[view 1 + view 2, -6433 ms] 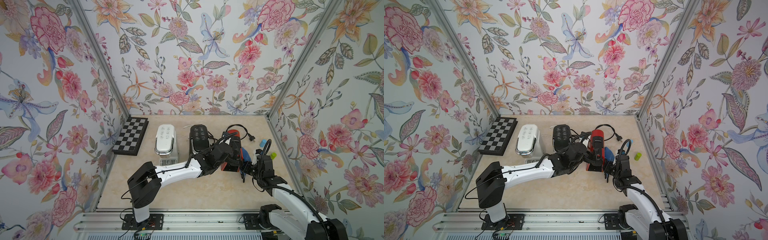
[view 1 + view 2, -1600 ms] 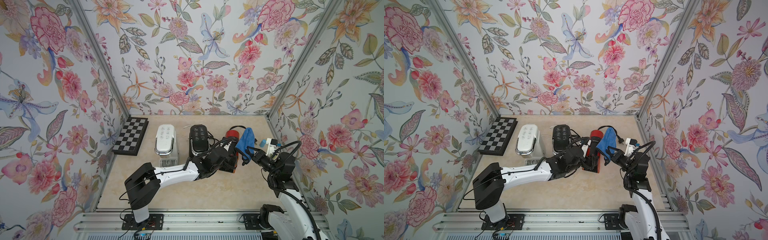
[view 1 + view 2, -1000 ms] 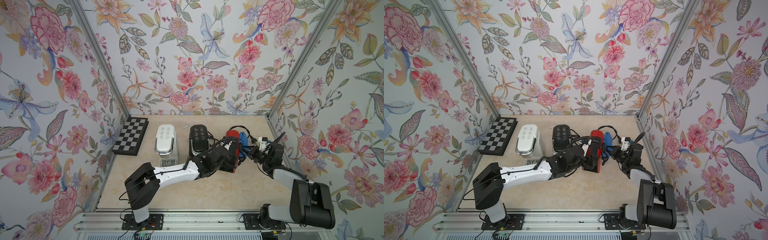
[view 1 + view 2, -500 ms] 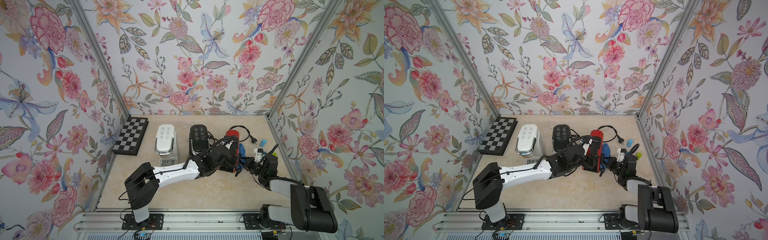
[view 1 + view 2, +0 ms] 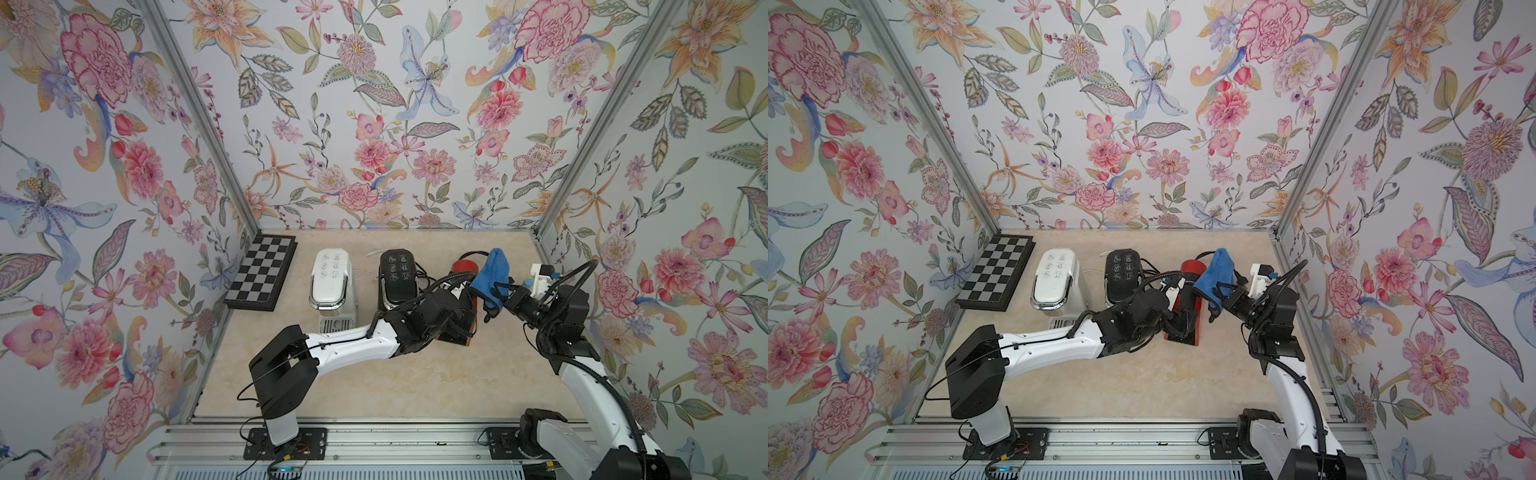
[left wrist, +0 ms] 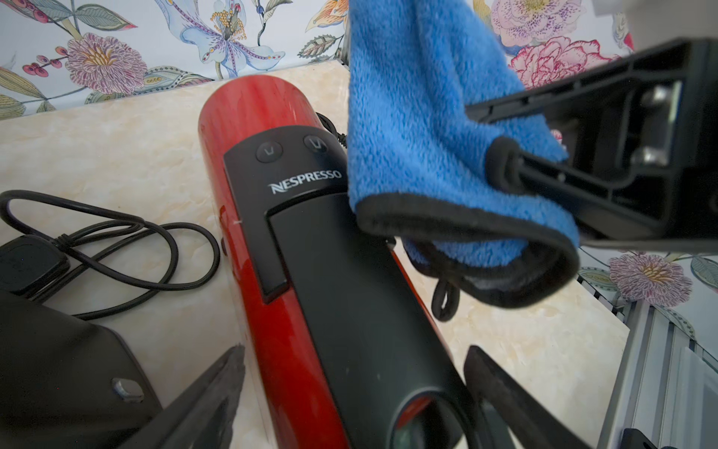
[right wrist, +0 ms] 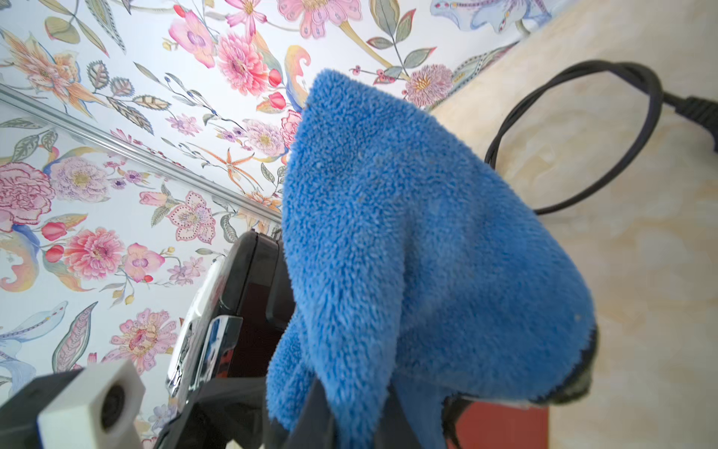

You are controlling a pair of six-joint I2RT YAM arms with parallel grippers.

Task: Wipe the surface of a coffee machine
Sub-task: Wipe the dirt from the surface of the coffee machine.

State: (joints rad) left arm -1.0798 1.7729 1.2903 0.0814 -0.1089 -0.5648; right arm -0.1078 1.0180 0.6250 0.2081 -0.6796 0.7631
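Your red Nespresso coffee machine [image 5: 462, 272] [image 6: 295, 241] sits on the counter [image 5: 374, 382] right of centre, nearer the right edge than the left. Its long axis runs from back to front. The rounded red end points at the back edge, and the dark outlet end points at the front edge.

Your left gripper [image 6: 355, 361] [image 5: 457, 322] straddles that front end, with one finger on each flank and the jaws spread wide. You cannot tell from these views whether they press on the body.

Your right gripper [image 5: 498, 296] [image 6: 505, 167] is clenched on a blue microfibre cloth [image 5: 492, 270] [image 5: 1216, 270] [image 7: 408, 241]. The cloth hangs over the machine's right flank, beside the Nespresso lettering. Contact between cloth and machine is unclear.

A black power cord [image 6: 116, 248] lies coiled on the counter on the machine's left side. A black coffee machine [image 5: 397, 276] stands just beyond it, then a white coffee machine [image 5: 330, 282]. A chessboard [image 5: 262, 272] rests in the back left corner.
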